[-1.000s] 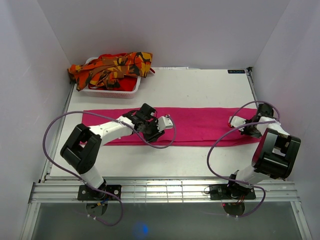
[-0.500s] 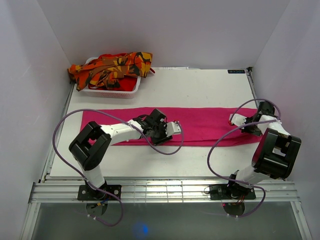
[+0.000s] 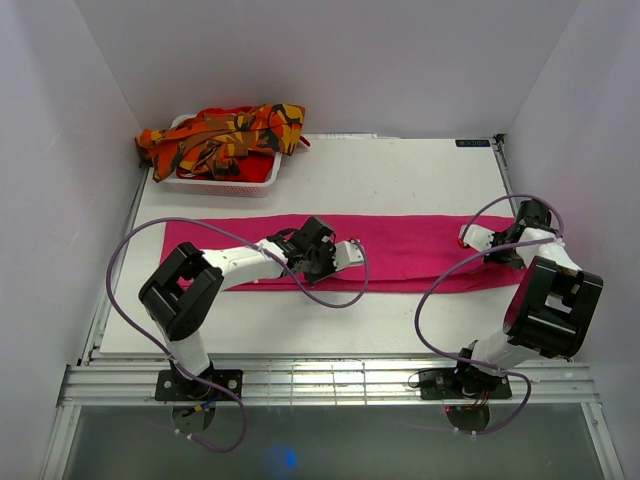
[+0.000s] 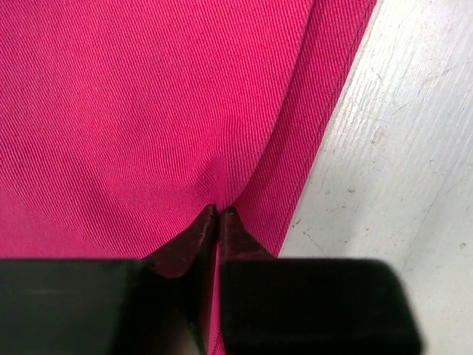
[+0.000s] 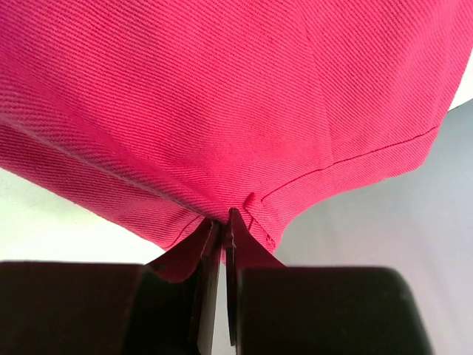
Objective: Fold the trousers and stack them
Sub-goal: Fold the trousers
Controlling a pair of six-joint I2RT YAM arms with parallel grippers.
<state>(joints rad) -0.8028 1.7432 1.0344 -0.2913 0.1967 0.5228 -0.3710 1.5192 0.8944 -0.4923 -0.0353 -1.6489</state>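
Observation:
The magenta-pink trousers lie stretched flat left to right across the table. My left gripper is at their middle, near the front edge, shut on a small pucker of the pink cloth; its tips meet in the left wrist view. My right gripper is at the right end, shut on the hemmed edge of the pink cloth, which rises slightly off the table there. The orange camouflage trousers lie bunched in the basket at the back left.
A white slotted basket stands at the table's back left corner. Bare white table runs along the front of the pink cloth. White walls close in on the left, back and right. Purple cables loop from both arms.
My left gripper slid right along the pink trousers and then closed on the cloth. The right gripper stayed shut and shifted slightly toward the back.

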